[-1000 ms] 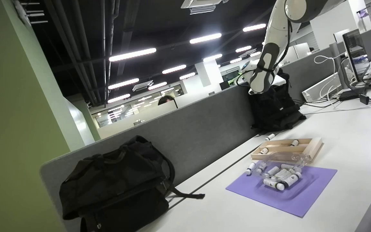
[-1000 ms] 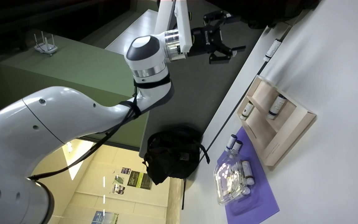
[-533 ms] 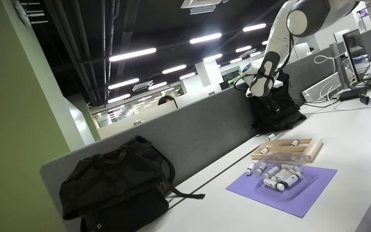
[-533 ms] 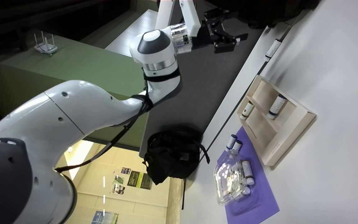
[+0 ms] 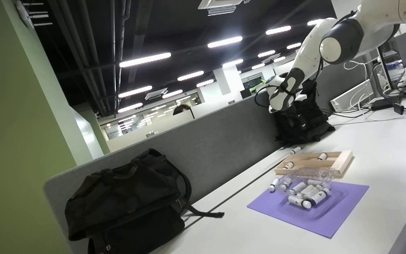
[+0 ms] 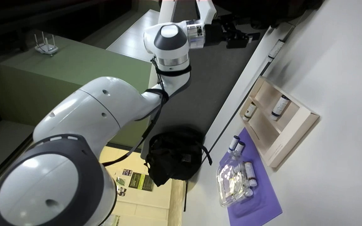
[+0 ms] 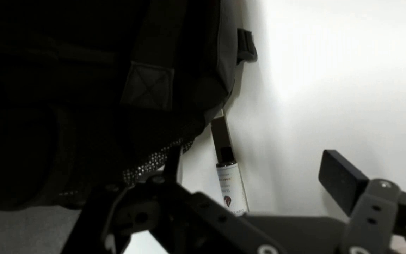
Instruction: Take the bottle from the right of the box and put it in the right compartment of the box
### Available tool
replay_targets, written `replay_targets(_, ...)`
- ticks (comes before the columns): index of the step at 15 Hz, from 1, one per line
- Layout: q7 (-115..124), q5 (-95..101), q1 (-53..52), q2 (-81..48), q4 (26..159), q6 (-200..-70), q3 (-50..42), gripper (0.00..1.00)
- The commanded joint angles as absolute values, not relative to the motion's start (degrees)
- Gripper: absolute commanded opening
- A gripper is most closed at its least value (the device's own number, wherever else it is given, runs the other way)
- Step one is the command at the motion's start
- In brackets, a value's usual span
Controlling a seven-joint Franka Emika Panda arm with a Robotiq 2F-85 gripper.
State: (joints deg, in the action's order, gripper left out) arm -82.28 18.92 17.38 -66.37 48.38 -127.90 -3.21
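The bottle, white-labelled with a dark cap, lies on the table beyond the box, beside a black backpack. It shows in both exterior views [image 5: 295,150] [image 6: 275,50] and in the wrist view [image 7: 231,185]. The light-wood box [image 6: 289,139] [image 5: 344,162] has several compartments. One bottle [image 6: 280,107] lies in one compartment and another bottle [image 6: 249,110] in a smaller one. My gripper [image 7: 256,169] is open and empty above the table. In the wrist view the bottle lies between the fingers' lines, nearer the left finger, its lower end hidden. In an exterior view the gripper [image 6: 248,28] is apart from the bottle.
The black backpack [image 7: 100,88] [image 5: 301,123] stands close beside the gripper and bottle. A purple mat [image 5: 351,195] near the box holds a clear plastic container [image 6: 231,179] and several bottles. A grey divider [image 5: 224,134] runs along the table's back. Another backpack [image 5: 129,201] stands farther along.
The arm has moved; in an exterior view the gripper has shifted down, closer to the lone bottle and the backpack. The gripper stays open. Box and bottles have not moved.
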Motion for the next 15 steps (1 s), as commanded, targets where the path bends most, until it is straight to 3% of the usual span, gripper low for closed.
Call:
replay_targets(1,-83.34,18.76,17.21,-67.77,46.1,-126.3,-2.91,1.0)
replay_targets(15,-87.29,12.18,19.42,-72.92,41.29,-132.89,-0.35,1.0)
